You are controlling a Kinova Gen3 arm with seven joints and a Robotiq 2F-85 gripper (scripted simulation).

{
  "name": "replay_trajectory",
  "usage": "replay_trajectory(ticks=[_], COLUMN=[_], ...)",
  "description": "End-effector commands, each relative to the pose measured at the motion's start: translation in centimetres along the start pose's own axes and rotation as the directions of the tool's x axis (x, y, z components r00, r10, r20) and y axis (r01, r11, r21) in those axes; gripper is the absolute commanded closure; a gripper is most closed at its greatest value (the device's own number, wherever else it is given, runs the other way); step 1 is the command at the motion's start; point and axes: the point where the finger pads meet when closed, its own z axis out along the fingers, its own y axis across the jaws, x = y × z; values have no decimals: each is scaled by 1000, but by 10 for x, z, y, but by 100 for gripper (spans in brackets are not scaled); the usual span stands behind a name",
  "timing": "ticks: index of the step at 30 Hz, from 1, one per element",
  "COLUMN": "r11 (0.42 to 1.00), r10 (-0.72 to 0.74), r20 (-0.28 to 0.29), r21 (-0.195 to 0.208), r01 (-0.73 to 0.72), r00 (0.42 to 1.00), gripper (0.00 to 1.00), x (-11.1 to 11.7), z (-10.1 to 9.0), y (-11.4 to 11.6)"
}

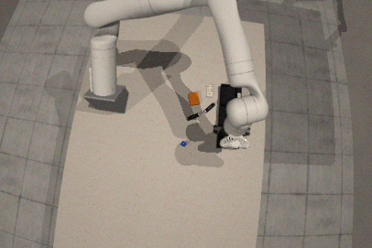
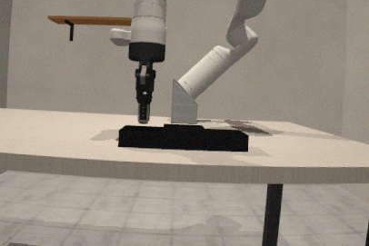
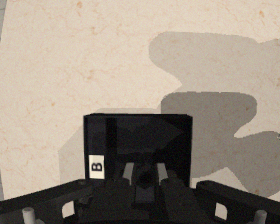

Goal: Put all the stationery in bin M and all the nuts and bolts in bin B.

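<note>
My gripper (image 2: 144,119) (image 3: 145,175) hangs upright just above the black bin marked B (image 3: 138,136) (image 2: 138,137). It is shut on a small dark thing, too small to name, seen between the fingertips in the wrist view. The bin's white B label (image 3: 96,166) shows on its left wall. A second black bin (image 1: 225,97) (image 2: 218,141) adjoins it; its mark is hidden. On the table lie a black pen (image 1: 202,112), an orange block (image 1: 194,98), a small white card-like piece (image 1: 210,91) and a tiny blue thing (image 1: 183,144).
The arm's base (image 1: 103,70) stands at the table's left. The bins sit near the table's right edge (image 1: 264,133). A wooden wall shelf (image 2: 88,20) hangs behind the arm.
</note>
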Motion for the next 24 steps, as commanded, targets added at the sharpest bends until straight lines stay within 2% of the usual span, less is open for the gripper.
replay_trajectory(ticks=[1, 12, 24], r11=[1000, 1000, 1000], r10=[1, 1, 1], r20=[0, 0, 0], r21=[-2, -2, -2], r01=[-1, -1, -1], r00=[1000, 1000, 1000], gripper=[89, 89, 89], x=[0, 0, 0], z=[3, 26, 26], y=[1, 1, 1])
